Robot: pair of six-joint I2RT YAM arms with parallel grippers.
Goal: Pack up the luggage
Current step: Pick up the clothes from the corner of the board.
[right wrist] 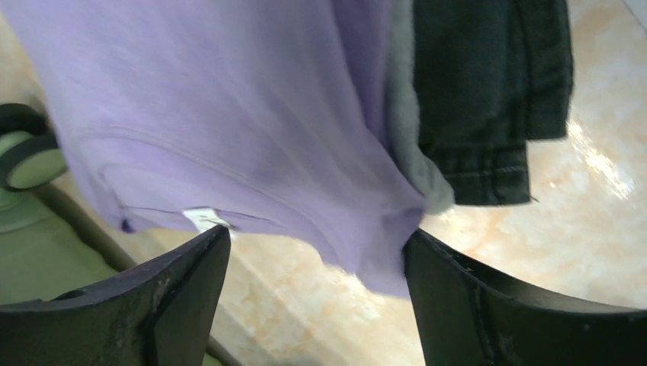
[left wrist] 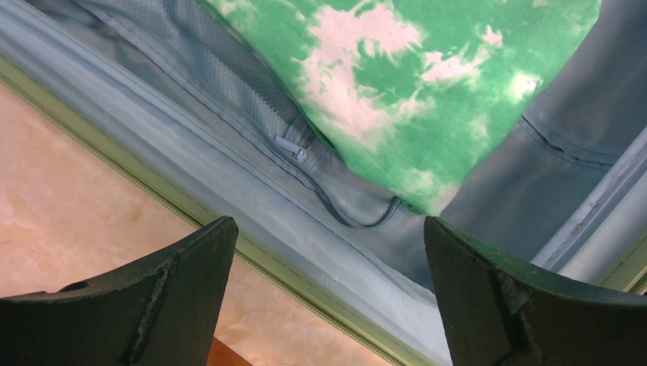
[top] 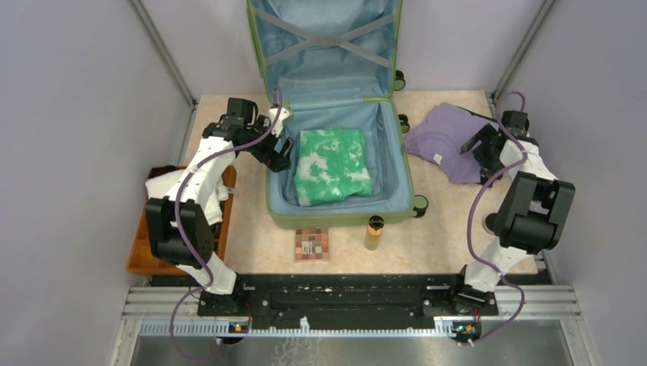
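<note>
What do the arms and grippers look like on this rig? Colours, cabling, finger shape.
The left arm and right arm both have white links and bulky black joint housings. A purple cable loops along each. The left gripper and right gripper are black, with dark, scuffed, wedge-shaped fingers. No markings are legible.

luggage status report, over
Left pincer open at luggage left rim. Right pincer open over purple shirt. It lies open, green garment inside. Nothing across the opening.

A small amber cylindrical bottle [top: 374, 232] is standing beside a flat checkered square palette [top: 311, 245] on the beige marbled tabletop [top: 252, 236] — a crumpled purple fabric shirt [top: 446, 137] is lying against dark folded denim [right wrist: 488, 99].
</note>
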